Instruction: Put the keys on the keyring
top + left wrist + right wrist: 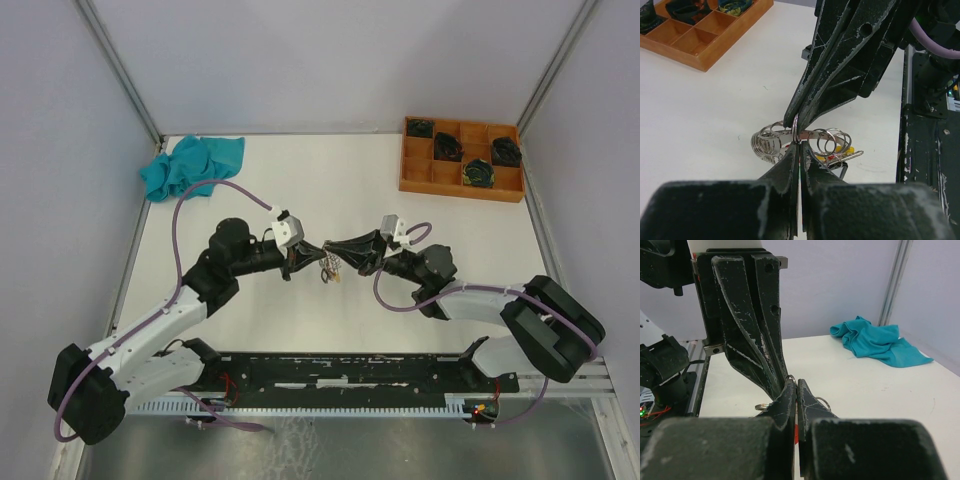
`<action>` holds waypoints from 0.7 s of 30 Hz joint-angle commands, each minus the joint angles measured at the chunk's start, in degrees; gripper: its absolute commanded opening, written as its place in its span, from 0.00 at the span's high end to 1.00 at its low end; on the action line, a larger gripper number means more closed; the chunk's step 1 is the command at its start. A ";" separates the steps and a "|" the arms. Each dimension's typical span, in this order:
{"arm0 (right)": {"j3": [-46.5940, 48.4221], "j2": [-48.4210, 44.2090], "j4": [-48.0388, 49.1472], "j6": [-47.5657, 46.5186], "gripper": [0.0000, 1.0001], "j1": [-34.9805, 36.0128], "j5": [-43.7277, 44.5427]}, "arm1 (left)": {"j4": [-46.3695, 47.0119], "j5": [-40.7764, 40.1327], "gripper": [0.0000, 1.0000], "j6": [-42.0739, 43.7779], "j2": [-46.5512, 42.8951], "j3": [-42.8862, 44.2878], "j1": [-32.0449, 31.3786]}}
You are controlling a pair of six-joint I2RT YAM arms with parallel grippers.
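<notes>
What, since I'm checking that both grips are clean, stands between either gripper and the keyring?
Nothing visible does. The left gripper and the right gripper meet tip to tip, each shut directly on the keyring, with the rest of its bunch spread to either side of their tips.

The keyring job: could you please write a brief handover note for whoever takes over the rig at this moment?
Left gripper: shut on a loop of the keyring.
Right gripper: shut on the same bunch, tip to tip with the left.
Keyring: over the middle of the table, between both grippers, its yellow tag showing.
Keys: small metal pieces in the bunch; too small to tell which are threaded.
Done: ring gripped by both arms.
Left: check each key, thread any missing.
</notes>
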 commanded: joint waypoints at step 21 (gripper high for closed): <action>0.48 -4.42 -1.83 -2.16 0.99 -0.14 0.84 | 0.38 -6.81 0.68 -4.12 -7.08 0.30 0.76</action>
